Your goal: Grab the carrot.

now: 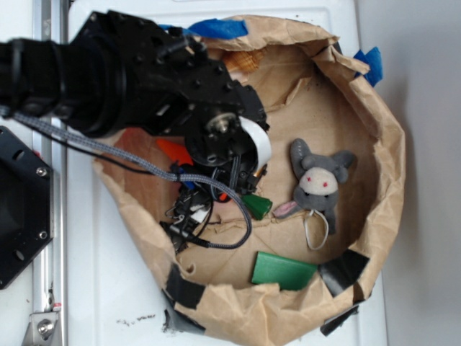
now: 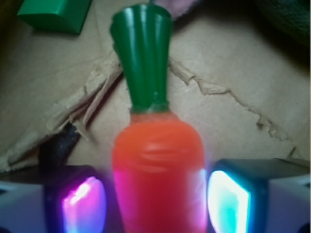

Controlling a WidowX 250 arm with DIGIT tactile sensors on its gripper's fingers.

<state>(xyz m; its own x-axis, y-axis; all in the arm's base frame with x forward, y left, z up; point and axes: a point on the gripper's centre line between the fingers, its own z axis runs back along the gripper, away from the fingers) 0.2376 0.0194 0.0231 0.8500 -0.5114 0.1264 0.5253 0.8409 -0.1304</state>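
Around carrot [image 2: 158, 165], hand [image 2: 158, 201], fingers apart

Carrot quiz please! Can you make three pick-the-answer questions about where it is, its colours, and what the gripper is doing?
1. Where is the carrot?
A. between the gripper's fingers
B. on the green block
C. outside the paper bag

2. What colour is its stem?
A. blue
B. green
C. yellow

3. How is the gripper?
A. far above the carrot
B. holding the bunny
C. around the carrot, with gaps at both sides

Answers: 1 A, the wrist view shows a lit finger on each side of it. 2 B, the stem is dark green above the orange body. 3 C, a small gap shows beside each finger, so it is not clamped yet.
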